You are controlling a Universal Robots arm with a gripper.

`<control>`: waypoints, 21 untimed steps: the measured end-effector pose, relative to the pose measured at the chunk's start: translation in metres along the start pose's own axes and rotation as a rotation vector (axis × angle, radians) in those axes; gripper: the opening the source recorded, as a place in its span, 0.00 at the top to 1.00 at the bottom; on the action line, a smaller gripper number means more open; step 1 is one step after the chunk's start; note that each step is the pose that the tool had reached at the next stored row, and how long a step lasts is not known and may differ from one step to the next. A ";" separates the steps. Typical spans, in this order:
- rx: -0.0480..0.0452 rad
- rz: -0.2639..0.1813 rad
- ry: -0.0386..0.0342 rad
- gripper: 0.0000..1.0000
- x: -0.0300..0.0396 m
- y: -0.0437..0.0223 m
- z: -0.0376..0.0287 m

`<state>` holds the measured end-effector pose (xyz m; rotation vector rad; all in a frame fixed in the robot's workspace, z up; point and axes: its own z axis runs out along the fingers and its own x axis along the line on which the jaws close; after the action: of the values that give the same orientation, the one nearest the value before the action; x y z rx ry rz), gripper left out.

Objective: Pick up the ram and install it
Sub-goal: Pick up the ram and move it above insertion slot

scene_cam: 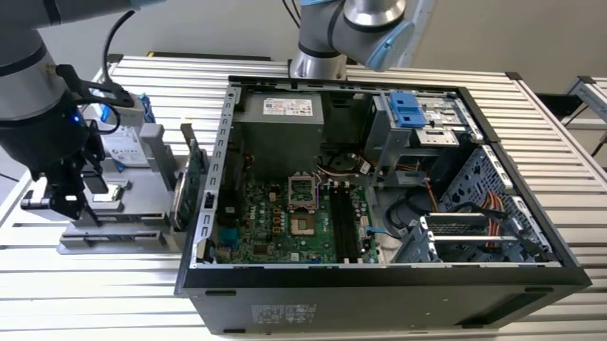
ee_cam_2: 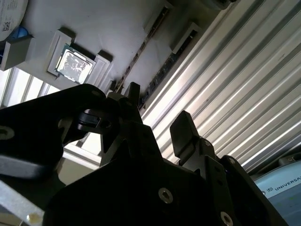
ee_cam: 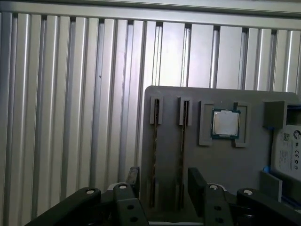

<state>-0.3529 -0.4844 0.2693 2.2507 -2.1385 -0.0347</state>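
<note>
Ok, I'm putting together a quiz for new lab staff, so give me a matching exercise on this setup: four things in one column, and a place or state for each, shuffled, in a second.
Things:
1. ram sticks
2. processor chip
3. gripper
4. computer case

Places or states:
A. lying on its side, open, motherboard exposed
B. open, above the grey holder
C. flat in a square pocket of the holder
D. standing on edge in narrow slots of the holder

Pairs: 1-D, 2-C, 3-B, 4-A.
</note>
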 end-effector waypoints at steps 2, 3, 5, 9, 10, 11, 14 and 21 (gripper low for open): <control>0.0001 0.000 -0.0027 0.00 0.0029 0.0001 0.0020; 0.0000 0.000 -0.0042 0.00 0.0045 0.0001 0.0029; 0.0004 0.000 -0.0077 0.00 0.0077 0.0002 0.0050; 0.0064 0.000 -0.0117 0.00 0.0105 0.0001 0.0101; 0.0096 0.000 -0.0115 0.00 0.0106 0.0001 0.0113; 0.0114 0.000 -0.0114 0.00 0.0106 0.0000 0.0123; 0.0116 -0.001 -0.0115 0.00 0.0106 -0.0001 0.0149; 0.0117 0.000 -0.0115 0.00 0.0104 -0.0004 0.0227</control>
<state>-0.3529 -0.4951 0.2467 2.2628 -2.1495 -0.0353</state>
